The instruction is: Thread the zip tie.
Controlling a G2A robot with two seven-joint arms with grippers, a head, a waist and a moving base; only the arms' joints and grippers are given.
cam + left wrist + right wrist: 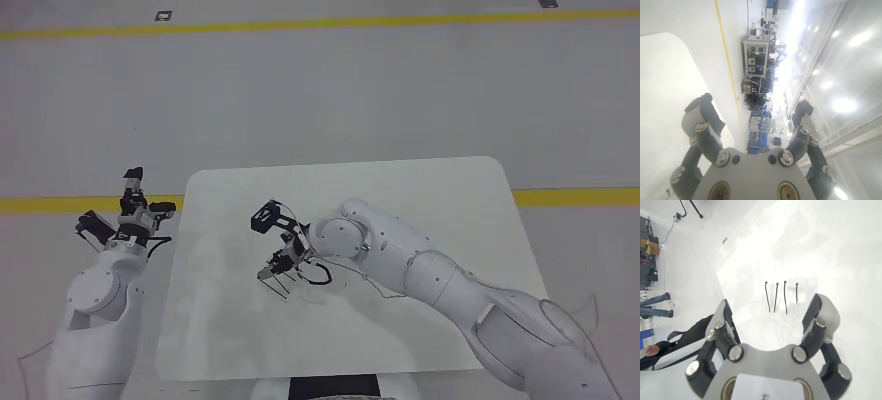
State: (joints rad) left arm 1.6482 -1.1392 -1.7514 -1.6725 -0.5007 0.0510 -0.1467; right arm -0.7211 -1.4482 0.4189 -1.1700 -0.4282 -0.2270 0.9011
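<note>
Several black zip ties (785, 297) stand side by side, heads up, in a clear holder (780, 315) on the white table (810, 247). My right gripper (770, 300) hovers just short of them, open, nothing between its ribbed pads. From above, the right gripper (271, 242) sits over the table's left-middle, and the zip ties (273, 284) are thin dark lines just toward the front. My left gripper (130, 205) is off the table's left edge, open and empty. In its own wrist view, the left gripper (755, 100) points past the table corner (677, 56).
The white table (430, 200) is bare around the holder, with free room to the right and at the back. A yellow floor line (320, 22) runs behind the table and another passes at its sides.
</note>
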